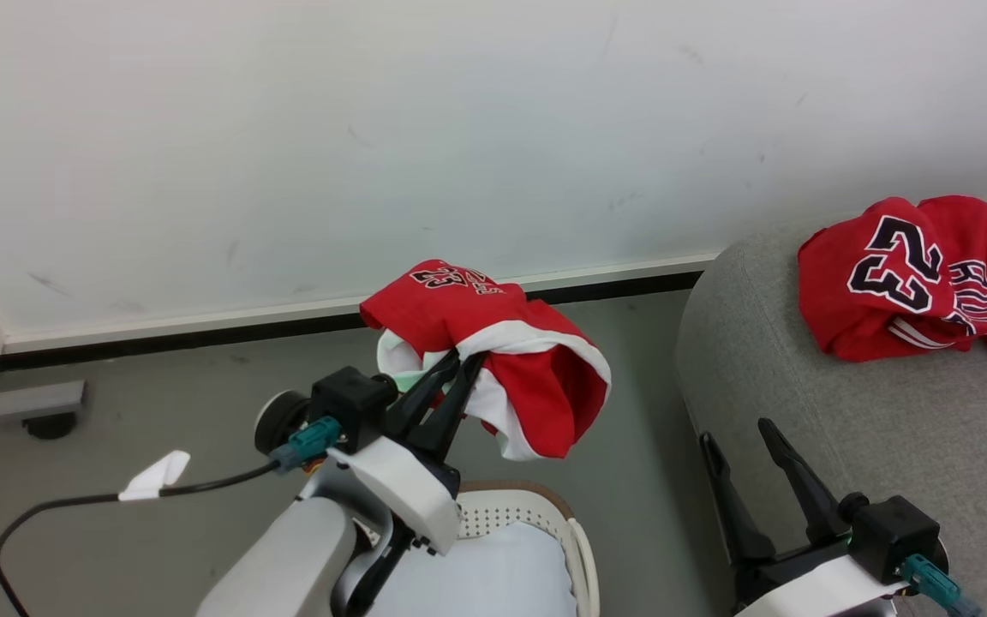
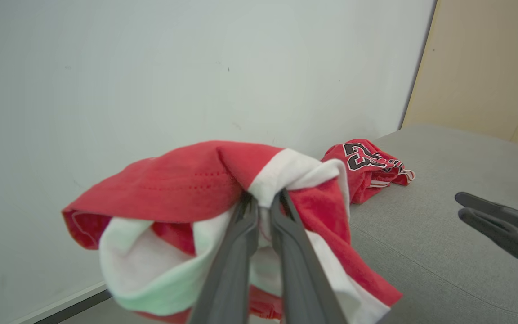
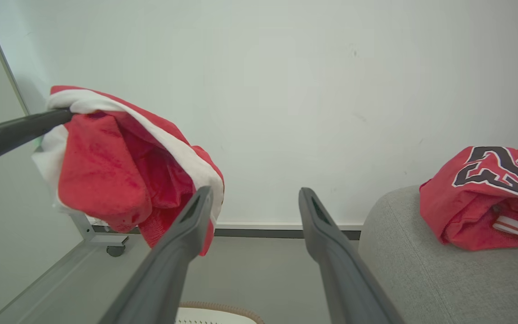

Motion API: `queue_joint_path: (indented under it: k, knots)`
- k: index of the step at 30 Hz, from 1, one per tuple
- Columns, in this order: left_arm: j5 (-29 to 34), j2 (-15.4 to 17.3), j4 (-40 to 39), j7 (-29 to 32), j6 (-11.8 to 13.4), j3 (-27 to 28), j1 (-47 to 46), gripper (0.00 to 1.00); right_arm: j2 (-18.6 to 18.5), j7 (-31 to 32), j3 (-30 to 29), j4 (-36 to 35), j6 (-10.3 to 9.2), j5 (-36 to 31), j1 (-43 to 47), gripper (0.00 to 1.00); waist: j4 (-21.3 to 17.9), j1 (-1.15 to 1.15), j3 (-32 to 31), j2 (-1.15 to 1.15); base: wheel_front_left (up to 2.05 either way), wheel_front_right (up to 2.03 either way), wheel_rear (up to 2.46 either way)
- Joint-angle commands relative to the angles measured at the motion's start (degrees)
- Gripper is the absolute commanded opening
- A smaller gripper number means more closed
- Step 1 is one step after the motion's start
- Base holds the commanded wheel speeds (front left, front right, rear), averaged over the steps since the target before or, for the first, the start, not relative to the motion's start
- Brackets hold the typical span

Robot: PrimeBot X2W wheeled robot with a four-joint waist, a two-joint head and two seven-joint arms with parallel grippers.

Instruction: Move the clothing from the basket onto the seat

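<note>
Found the left claw (image 1: 463,358) closest in the head view — two long dark fingers on a pale grey forearm (image 1: 305,548), pinched nearly together on the white band of the crumpled red fabric shorts (image 1: 536,360) with white trim. Saw that grip again along the left wrist view: left claw (image 2: 263,198) tight on a fold, shorts (image 2: 182,180) bunched and draped over both fingertips. Noted a small black 23 on the uppermost red panel in the head view. Found the shorts up in the air, above and beyond the oval white perforated plastic basket (image 1: 579,540) with its brown rim, pale lining (image 1: 493,574) showing inside, directly under the forearm. Saw them hanging over the grey floor (image 1: 639,514), touching neither basket nor the large light grey woven-fabric seat (image 1: 845,411) to the right. Spotted the crumpled red jersey (image 1: 905,283) with a black white-edged 23 lying on the seat, toward its far side near the white wall (image 1: 459,128). Found the right claw (image 1: 735,433) at the lower right, fingers spread wide apart and gripping nothing, beside the seat's rounded near edge. Checked the right wrist view — right claw (image 3: 255,192) gaping, shorts (image 3: 101,166) to its left, jersey (image 3: 479,193) on the seat (image 3: 421,270) to its right, basket (image 3: 214,310) rim at the bottom edge.
</note>
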Motion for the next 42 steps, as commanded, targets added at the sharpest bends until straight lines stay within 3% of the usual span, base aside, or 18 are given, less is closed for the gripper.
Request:
queue_joint_path:
  k: [1, 11, 27, 36, 37, 38, 39, 40, 42]
  knots:
    - [-0.3, 0.6, -0.6, 0.2, 0.2, 0.1, 0.8, 0.0, -0.5, -0.2, 0.3, 0.4, -0.13, -0.1, -0.7, 1.0, 0.0, 0.01, 0.0, 0.0, 0.0, 0.0, 0.0]
    - [-0.8, -0.3, -3.4, 0.8, 0.0, -1.4, 1.6, 0.0, -1.2, -0.2, 3.7, 5.2, -0.13, -1.9, -3.5, 1.0, 2.3, 0.01, 0.2, 0.0, 0.0, 0.0, 0.0]
    - [-0.4, -4.3, -6.5, 2.0, -2.2, -8.4, 3.6, 0.0, -2.8, -0.1, 10.2, 18.1, -0.13, -3.0, -12.0, 1.0, 12.0, 0.01, -0.2, 0.0, 0.0, 0.0, 0.0]
    - [-1.1, -5.3, -6.9, 2.3, -2.8, -10.6, 3.8, 0.0, -3.1, -0.1, 13.1, 24.3, -0.13, -0.6, -15.8, 1.0, 15.4, 0.01, -0.6, 0.0, 0.0, 0.0, 0.0]
    - [-1.2, -5.3, -7.0, 2.3, -2.7, -10.7, 3.8, 0.0, -2.9, -0.1, 13.0, 24.9, -0.13, 0.1, -16.0, 0.86, 15.6, 0.01, -0.6, 0.0, 0.0, 0.0, 0.0]
    - [-1.1, -5.3, -7.0, 2.2, -2.6, -10.7, 3.9, 0.0, -2.9, -0.1, 13.0, 25.3, -0.13, 0.5, -16.2, 0.47, 15.8, 0.01, -0.6, 0.0, 0.0, 0.0, 0.0]
    - [-1.2, -5.3, -7.1, 2.2, -2.5, -10.8, 3.9, 0.0, -2.9, -0.1, 12.9, 25.6, -0.13, 0.7, -16.5, 0.29, 16.0, 0.01, -0.6, 0.0, 0.0, 0.0, 0.0]
    - [-1.2, -5.3, -7.1, 2.1, -2.5, -10.8, 4.0, 0.0, -2.8, -0.1, 13.0, 25.6, -0.13, 0.8, -16.8, 0.0, 16.1, 0.01, -0.6, 0.0, 0.0, 0.0, 0.0]
    - [-1.4, -5.1, -7.2, 2.0, -2.3, -10.7, 4.0, 0.0, -2.7, -0.1, 13.2, 25.7, -0.13, 1.0, -17.0, 0.0, 16.1, 0.01, -0.6, 0.0, 0.0, 0.0, 0.0]
